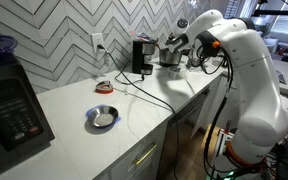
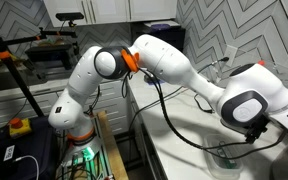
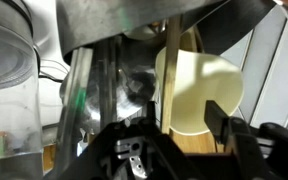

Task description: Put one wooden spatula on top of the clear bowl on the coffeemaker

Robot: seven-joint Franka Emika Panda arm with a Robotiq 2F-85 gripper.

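Gripper [image 1: 176,47] hangs over the pot [image 1: 170,58] beside the coffeemaker [image 1: 141,56]. Spatula [image 3: 199,95] fills our wrist view, and we can't tell if it's pinched.

The coffeemaker [image 1: 141,57] stands on the counter [image 1: 74,105], against the wall [image 1: 64,35], just beside the utensil pot [image 1: 170,58].

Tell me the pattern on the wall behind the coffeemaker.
Pale zigzag tiling covers the wall; it shows best in an exterior view.
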